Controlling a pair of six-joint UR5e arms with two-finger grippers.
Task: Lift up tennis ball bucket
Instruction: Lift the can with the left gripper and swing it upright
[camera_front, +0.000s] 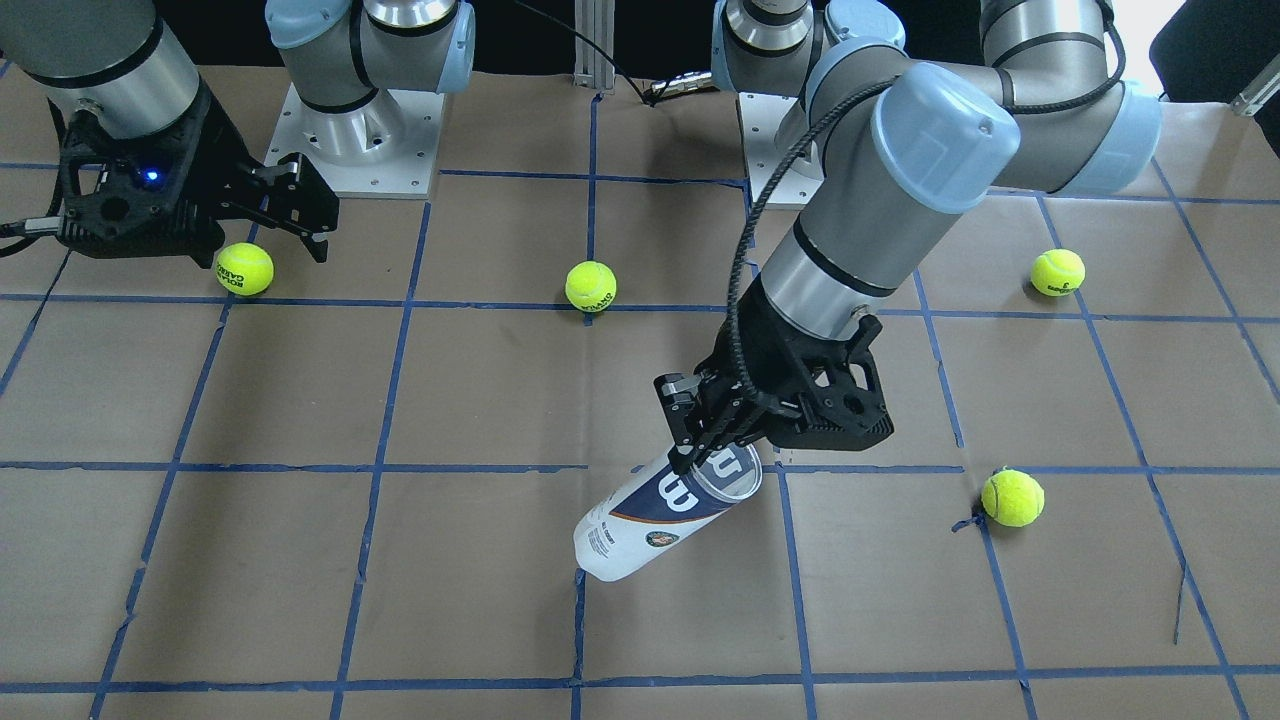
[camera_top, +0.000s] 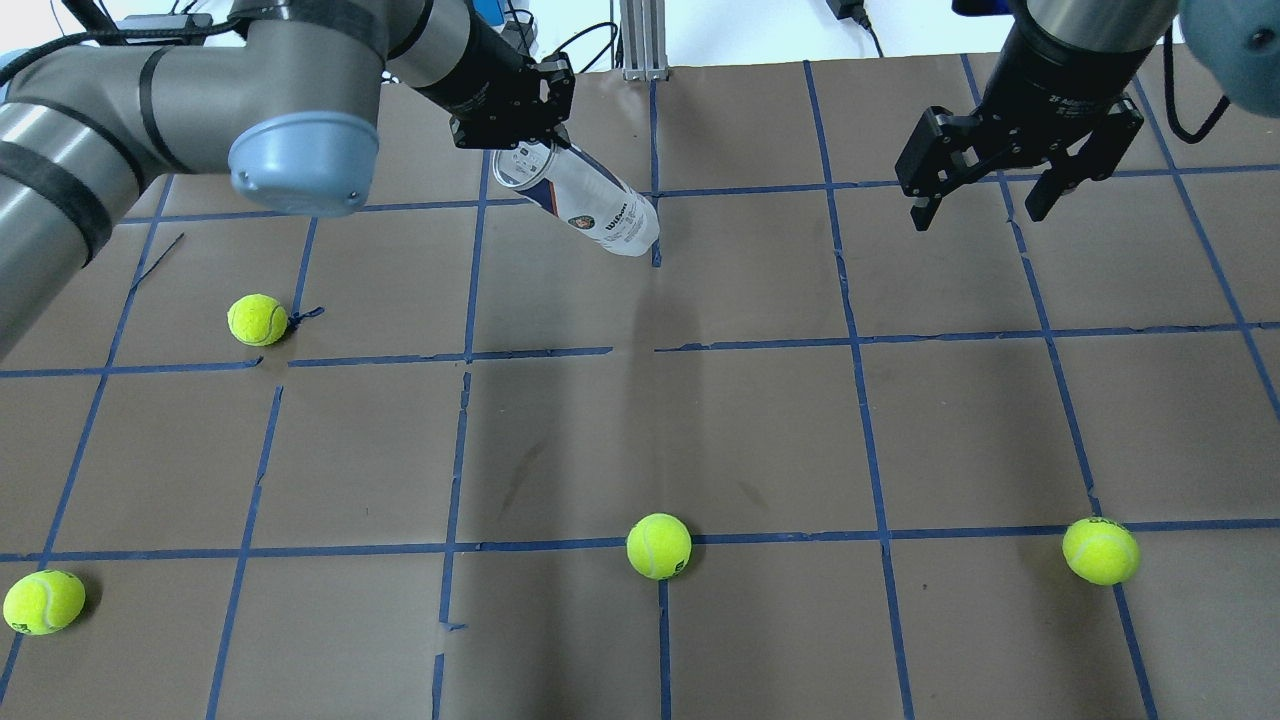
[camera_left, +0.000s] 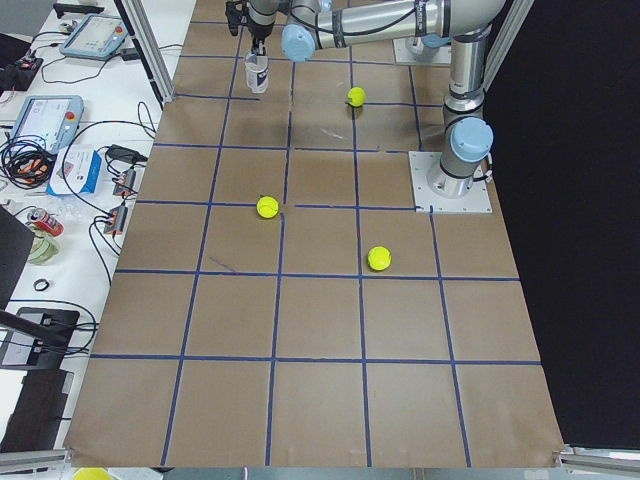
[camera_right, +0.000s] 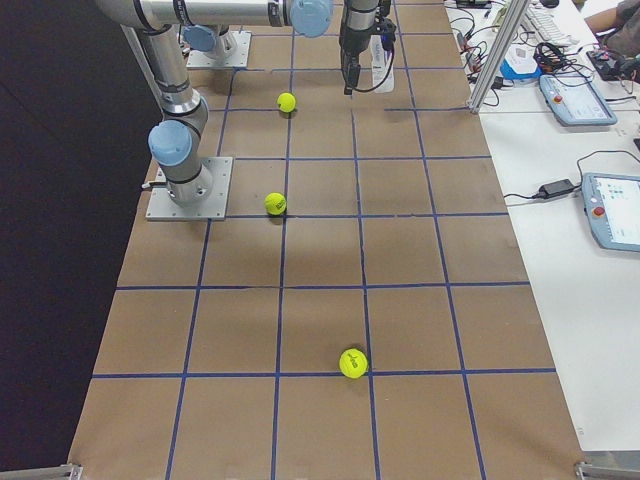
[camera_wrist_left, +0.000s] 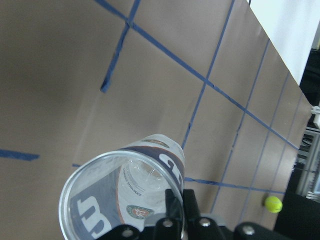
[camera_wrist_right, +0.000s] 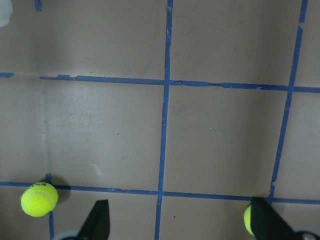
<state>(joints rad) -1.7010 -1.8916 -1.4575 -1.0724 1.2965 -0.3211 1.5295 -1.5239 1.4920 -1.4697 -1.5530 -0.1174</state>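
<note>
The tennis ball bucket (camera_front: 662, 512) is seen just below the centre of the front-facing view. It is tilted, with its open mouth uppermost and its closed end pointed toward the lower left. The wall of the mouth is pinched by the left gripper (camera_front: 698, 458), which is clamped on the rim. Whether the closed end is clear of the table (camera_front: 300, 560) cannot be told from this view or from the overhead one.

Only the left wrist view looks down through the mouth. There one finger (camera_wrist_left: 172, 207) is shown inside the rim and the other outside it, and the label is read in reverse through the clear wall.

The right gripper (camera_front: 310, 205) is found at the upper left of the front-facing view. How its jaws stand is made plain by the right wrist view, where the fingertips (camera_wrist_right: 99, 220) are set wide apart at the lower edge.

One bucket and two grippers are counted. Four tennis balls are counted in the front-facing view: upper left (camera_front: 245, 268), upper centre (camera_front: 591, 286), upper right (camera_front: 1058, 272) and lower right (camera_front: 1012, 498). Four are also counted overhead. Three are seen in each side view, two in the right wrist view and one in the left wrist view.
</note>
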